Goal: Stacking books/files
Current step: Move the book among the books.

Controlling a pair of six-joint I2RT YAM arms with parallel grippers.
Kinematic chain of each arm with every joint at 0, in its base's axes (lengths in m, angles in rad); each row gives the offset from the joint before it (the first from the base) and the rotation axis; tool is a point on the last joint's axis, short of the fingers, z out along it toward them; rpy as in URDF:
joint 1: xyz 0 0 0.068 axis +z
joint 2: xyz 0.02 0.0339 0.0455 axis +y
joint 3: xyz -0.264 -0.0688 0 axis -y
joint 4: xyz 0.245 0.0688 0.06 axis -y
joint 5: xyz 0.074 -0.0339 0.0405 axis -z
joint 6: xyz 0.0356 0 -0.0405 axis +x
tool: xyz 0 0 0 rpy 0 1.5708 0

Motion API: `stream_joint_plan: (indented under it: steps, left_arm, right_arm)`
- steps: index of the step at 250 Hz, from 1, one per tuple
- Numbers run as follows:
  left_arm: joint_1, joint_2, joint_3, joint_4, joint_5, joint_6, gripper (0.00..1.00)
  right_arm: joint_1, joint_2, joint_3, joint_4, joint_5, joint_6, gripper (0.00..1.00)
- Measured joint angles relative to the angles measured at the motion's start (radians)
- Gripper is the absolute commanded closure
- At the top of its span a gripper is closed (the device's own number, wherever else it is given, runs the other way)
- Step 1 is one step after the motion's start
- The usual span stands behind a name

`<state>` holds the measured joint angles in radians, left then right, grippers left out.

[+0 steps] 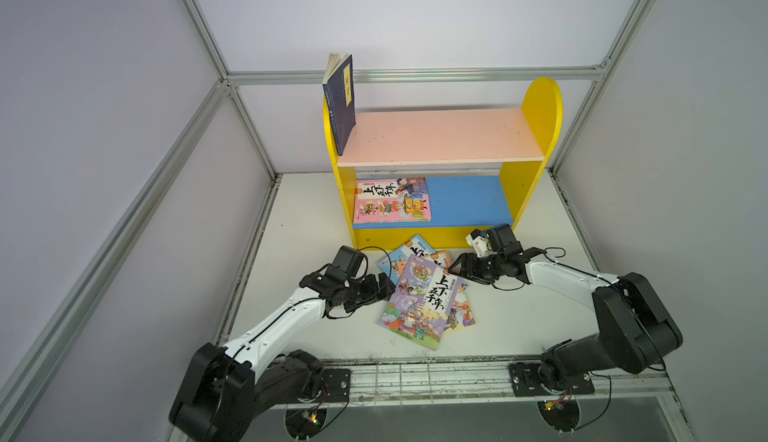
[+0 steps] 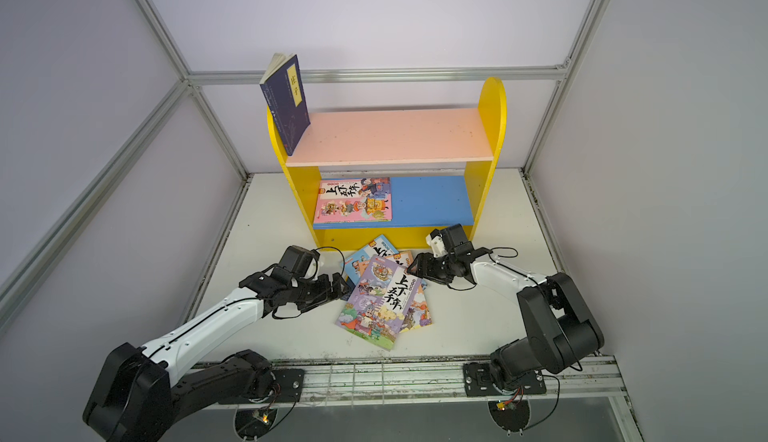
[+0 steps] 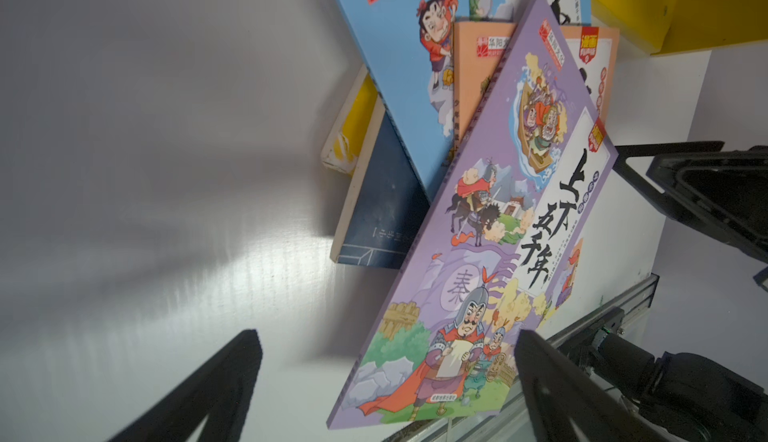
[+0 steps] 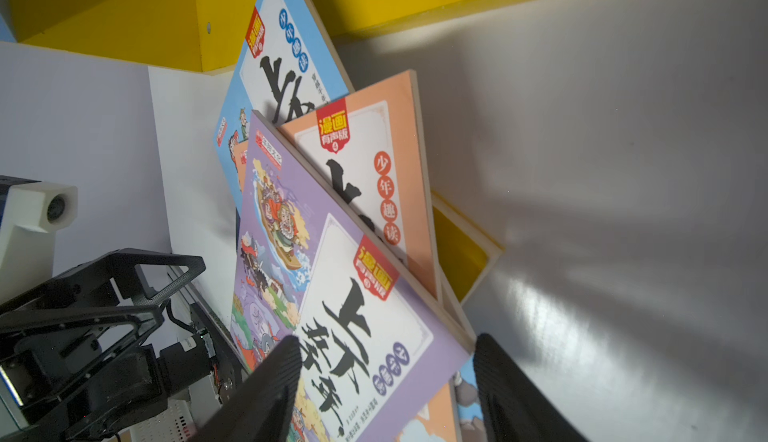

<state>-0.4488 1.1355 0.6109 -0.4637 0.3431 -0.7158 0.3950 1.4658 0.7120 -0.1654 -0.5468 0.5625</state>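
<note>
A purple cartoon-cover book (image 3: pixel 498 227) with big black characters is seen slanting across the middle of the frame, on top of the pile. Towards the upper middle, a light blue book (image 3: pixel 407 65) and an orange book (image 3: pixel 473 69) are fanned out beneath it, the orange lying over the blue. At centre left a navy book (image 3: pixel 382 211) is partly covered by both. A yellow book (image 3: pixel 353 128) (only a corner is shown) is tucked under the navy one. The left gripper (image 3: pixel 386 336) is held wide apart at the lower edge, with one finger over the white table (image 3: pixel 166 169). The right gripper (image 3: pixel 640 163) is seen at the right edge, just beside the purple book. A yellow shelf panel (image 3: pixel 665 3) fills the upper right.
</note>
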Motion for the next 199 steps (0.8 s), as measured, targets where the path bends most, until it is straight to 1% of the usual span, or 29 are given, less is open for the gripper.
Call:
stream_joint_plan:
  steps: [34,46,47,52,104,127,169,199]
  left_arm:
    - [-0.051,0.035,0.004,0.008,0.0,0.0,0.0]
    - [-0.058,0.042,0.004,0.01,-0.001,-0.003,0.0]
    - [-0.058,0.042,0.004,0.01,-0.001,-0.003,0.0]
    - [-0.059,0.045,0.004,0.009,-0.001,-0.006,0.0]
    - [-0.063,0.043,-0.015,0.012,-0.012,-0.018,0.0]
    - [-0.064,0.049,-0.024,0.011,-0.006,-0.018,0.03]
    - [-0.064,0.06,-0.053,0.008,0.04,-0.017,0.08]
    - [-0.064,0.047,-0.067,0.01,0.077,-0.016,0.15]
  right_arm:
    - [0.027,0.0,0.016,-0.005,0.002,0.0,0.37]
    - [0.034,0.0,0.021,-0.006,0.003,0.0,0.37]
    - [0.035,0.0,0.023,-0.007,0.004,0.0,0.39]
    - [0.039,0.0,0.026,-0.009,0.006,0.0,0.4]
    - [0.045,0.0,0.035,-0.031,0.02,-0.001,0.43]
    - [0.047,0.001,0.037,-0.036,0.021,-0.002,0.44]
    - [0.054,0.011,0.039,-0.039,0.024,-0.002,0.48]
    - [0.061,0.026,0.039,-0.035,0.024,-0.001,0.49]
